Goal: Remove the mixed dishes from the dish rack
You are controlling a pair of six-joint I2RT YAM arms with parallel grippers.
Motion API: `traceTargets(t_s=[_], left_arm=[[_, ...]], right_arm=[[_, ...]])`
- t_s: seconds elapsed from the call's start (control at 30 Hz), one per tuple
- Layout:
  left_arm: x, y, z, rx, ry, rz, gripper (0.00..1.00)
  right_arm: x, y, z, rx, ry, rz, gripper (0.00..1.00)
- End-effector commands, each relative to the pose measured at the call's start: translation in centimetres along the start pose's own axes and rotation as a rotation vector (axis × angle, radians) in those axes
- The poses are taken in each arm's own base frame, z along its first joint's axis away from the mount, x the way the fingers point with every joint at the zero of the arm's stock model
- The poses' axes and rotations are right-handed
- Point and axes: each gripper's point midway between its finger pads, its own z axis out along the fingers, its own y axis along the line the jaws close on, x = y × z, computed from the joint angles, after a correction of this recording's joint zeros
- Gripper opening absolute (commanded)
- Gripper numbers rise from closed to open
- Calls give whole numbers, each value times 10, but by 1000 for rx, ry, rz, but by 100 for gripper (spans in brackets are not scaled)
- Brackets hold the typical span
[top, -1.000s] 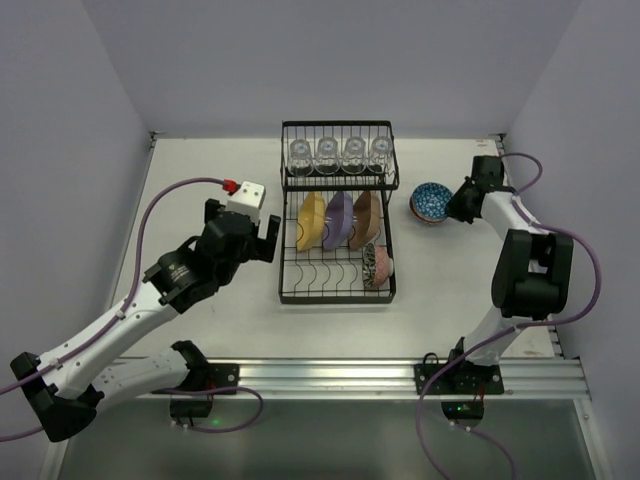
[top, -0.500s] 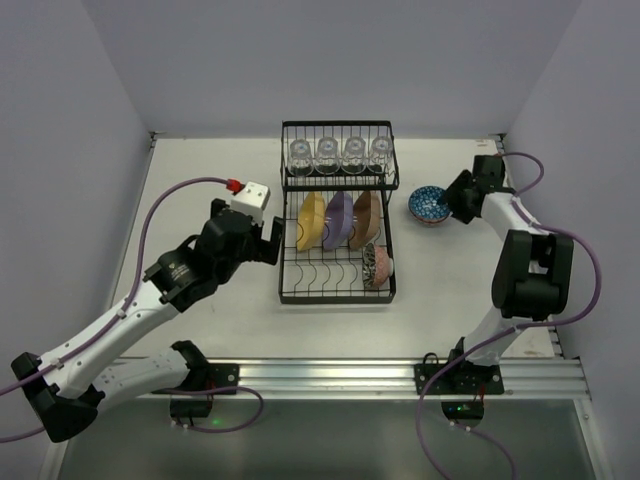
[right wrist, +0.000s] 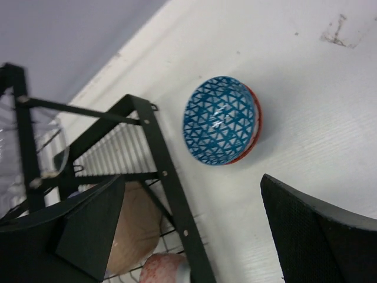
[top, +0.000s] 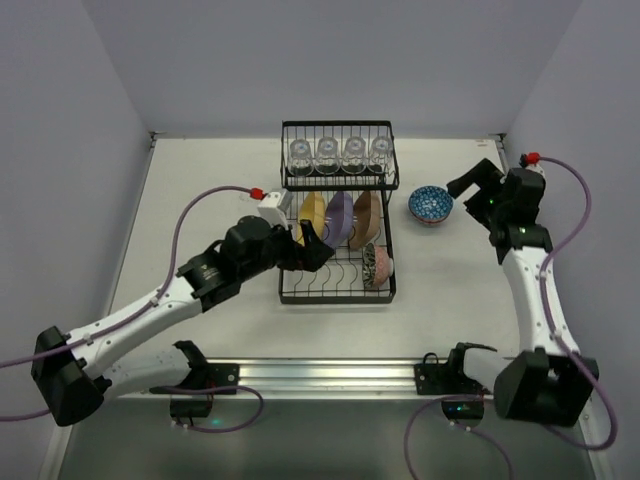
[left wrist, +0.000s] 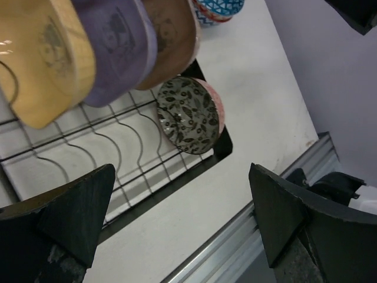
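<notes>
The black wire dish rack [top: 336, 290] stands mid-table. Several clear glasses [top: 340, 152] sit on its upper shelf. Below stand a yellow plate [top: 311, 220], a purple plate [top: 338, 218] and a brown plate [top: 365, 217], with a patterned bowl [top: 377, 265] on edge at the front right. A blue bowl [top: 430, 204] rests on the table right of the rack. My left gripper [top: 312, 245] is open over the rack's lower tier, near the yellow plate [left wrist: 47, 59] and the patterned bowl [left wrist: 189, 115]. My right gripper [top: 470, 195] is open and empty, just right of the blue bowl [right wrist: 221, 121].
The enclosure's walls close in the table on the left, back and right. An aluminium rail [top: 330, 375] carrying the arm bases runs along the near edge. Bare table [top: 200, 180] lies left of the rack and more of it [top: 450, 270] lies to the right.
My right gripper opened, let go of the blue bowl on the table and drew back to the right. My left arm moved right, over the rack's lower tier.
</notes>
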Motion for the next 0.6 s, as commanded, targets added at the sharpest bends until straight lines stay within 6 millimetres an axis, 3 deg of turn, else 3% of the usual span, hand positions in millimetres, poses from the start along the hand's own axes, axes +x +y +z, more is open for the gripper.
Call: traceTargets(t_s=[0.0, 0.03, 0.07, 0.13, 0.17, 0.27, 0.43, 0.57], left_arm=[[-6, -47, 24, 129, -73, -146, 100], [-2, -50, 30, 130, -71, -159, 100], [2, -52, 36, 126, -65, -186, 100], [14, -54, 56, 121, -51, -212, 100], [14, -60, 61, 139, -56, -243, 100], [31, -63, 82, 137, -26, -276, 100], [58, -63, 115, 144, 31, -291, 97], [76, -71, 135, 190, 69, -296, 88]], right_arm=[[13, 16, -42, -131, -2, 7, 99], [28, 22, -52, -194, 37, 10, 99], [28, 33, -75, -271, 10, 19, 99], [50, 41, -94, -376, 60, 28, 99], [51, 49, -113, -436, 34, 38, 99], [71, 51, -136, -510, 72, 44, 99], [89, 53, -160, -573, 112, 35, 99], [94, 52, -171, -598, 100, 10, 99]])
